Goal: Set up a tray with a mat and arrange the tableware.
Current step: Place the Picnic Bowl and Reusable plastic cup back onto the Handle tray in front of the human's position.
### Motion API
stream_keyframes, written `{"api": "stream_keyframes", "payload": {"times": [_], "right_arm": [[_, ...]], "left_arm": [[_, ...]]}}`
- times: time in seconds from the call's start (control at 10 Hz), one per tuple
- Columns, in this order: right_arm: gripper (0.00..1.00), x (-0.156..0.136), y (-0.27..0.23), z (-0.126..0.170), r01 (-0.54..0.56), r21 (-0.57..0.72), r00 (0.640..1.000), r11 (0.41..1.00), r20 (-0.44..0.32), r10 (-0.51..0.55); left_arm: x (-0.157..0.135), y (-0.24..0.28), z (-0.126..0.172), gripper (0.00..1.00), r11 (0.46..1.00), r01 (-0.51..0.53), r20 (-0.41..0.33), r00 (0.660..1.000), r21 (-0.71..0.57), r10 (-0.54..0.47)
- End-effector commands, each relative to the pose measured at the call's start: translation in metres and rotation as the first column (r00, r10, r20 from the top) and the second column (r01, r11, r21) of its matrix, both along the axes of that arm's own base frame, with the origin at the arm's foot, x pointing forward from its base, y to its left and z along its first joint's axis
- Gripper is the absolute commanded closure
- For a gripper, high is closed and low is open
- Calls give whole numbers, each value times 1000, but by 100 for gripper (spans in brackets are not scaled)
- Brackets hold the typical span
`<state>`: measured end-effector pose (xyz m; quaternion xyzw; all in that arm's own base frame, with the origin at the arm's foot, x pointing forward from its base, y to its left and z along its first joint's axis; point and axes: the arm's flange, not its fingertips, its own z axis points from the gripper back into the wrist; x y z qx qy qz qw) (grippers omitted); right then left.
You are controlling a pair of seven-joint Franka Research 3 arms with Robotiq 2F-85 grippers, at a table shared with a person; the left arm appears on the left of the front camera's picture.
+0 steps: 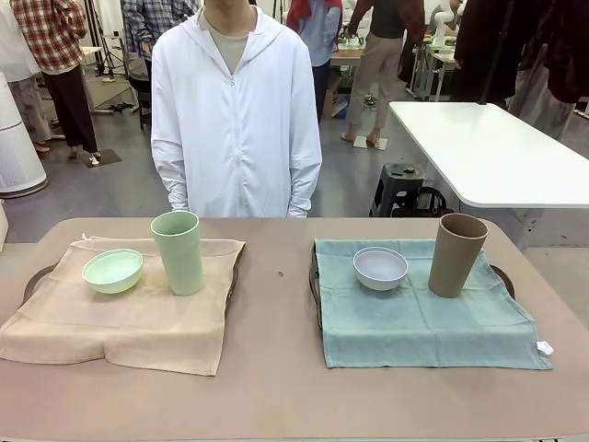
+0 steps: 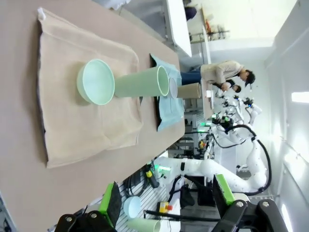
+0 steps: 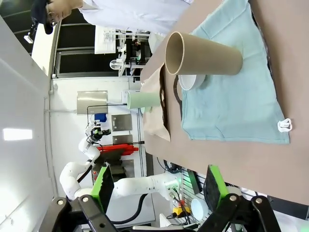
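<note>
Two dark trays hold mats. On the left tray (image 1: 31,280) lies a beige mat (image 1: 120,318) bearing a pale green bowl (image 1: 112,271) and an upright tall green cup (image 1: 179,251). A teal mat (image 1: 423,322) covers the right tray (image 1: 315,290), with a white bowl (image 1: 380,268) and an upright tall brown cup (image 1: 456,255) on it. My left gripper (image 2: 166,198) is open and empty, held off the table with the green bowl (image 2: 95,81) and green cup (image 2: 140,83) far ahead. Open and empty too, my right gripper (image 3: 159,186) faces the brown cup (image 3: 205,54) and white bowl (image 3: 190,81).
A person in a white jacket (image 1: 236,120) stands at the table's far edge, arms down. Bare brown tabletop (image 1: 276,368) runs between the two trays and along the near edge. A white table (image 1: 497,147) and a stool (image 1: 402,180) stand behind on the right.
</note>
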<state>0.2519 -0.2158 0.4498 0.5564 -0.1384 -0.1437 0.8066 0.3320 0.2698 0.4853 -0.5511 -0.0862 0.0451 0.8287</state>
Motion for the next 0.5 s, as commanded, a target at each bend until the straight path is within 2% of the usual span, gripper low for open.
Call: {"api": "stream_keyframes", "payload": {"times": [0.0, 0.4], "right_arm": [[0, 0, -1, 0, -2, 4, 1000, 1000, 6, 2], [0, 0, -1, 0, -2, 4, 1000, 1000, 6, 2]], "left_arm": [[1, 1, 0, 0, 1000, -23, 18, 1000, -19, 23], [1, 1, 0, 0, 1000, -23, 18, 1000, -19, 23]]}}
